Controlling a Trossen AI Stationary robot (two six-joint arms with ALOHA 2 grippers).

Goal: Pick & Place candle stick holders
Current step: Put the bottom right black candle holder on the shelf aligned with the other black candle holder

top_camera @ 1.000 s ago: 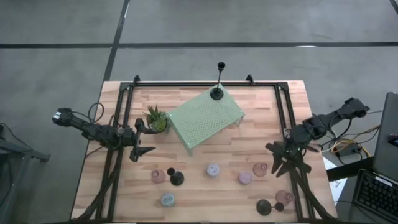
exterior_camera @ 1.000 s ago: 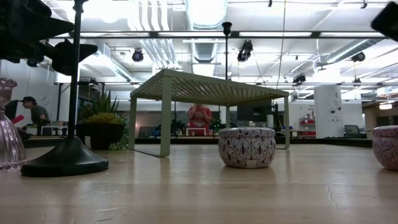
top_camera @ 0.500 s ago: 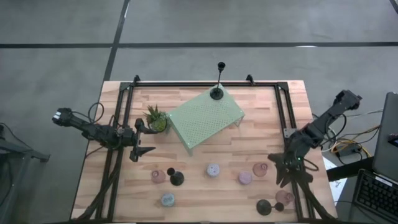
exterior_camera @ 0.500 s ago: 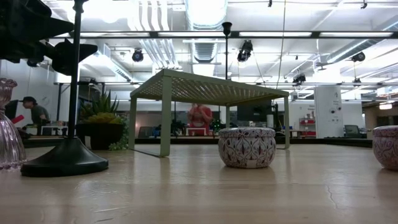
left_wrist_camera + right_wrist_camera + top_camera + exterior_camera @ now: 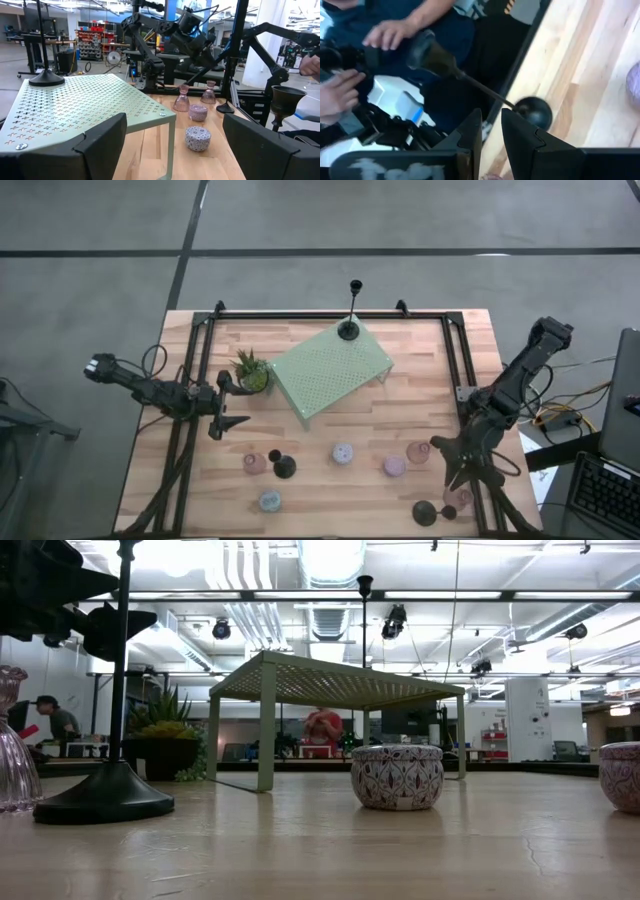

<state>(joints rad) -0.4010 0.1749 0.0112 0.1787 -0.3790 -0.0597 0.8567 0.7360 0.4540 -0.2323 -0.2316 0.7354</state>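
Right gripper (image 5: 455,465) hangs low over the table's near right corner, its fingers (image 5: 470,131) drawn almost together with only a slit between them and nothing caught there. Just beyond stands a black candle stick holder (image 5: 532,111), apparently the one it is lining up on. One black stick (image 5: 349,328) already stands on the pale green stand (image 5: 330,370). Left gripper (image 5: 232,403) waits spread wide beside the potted plant (image 5: 252,372).
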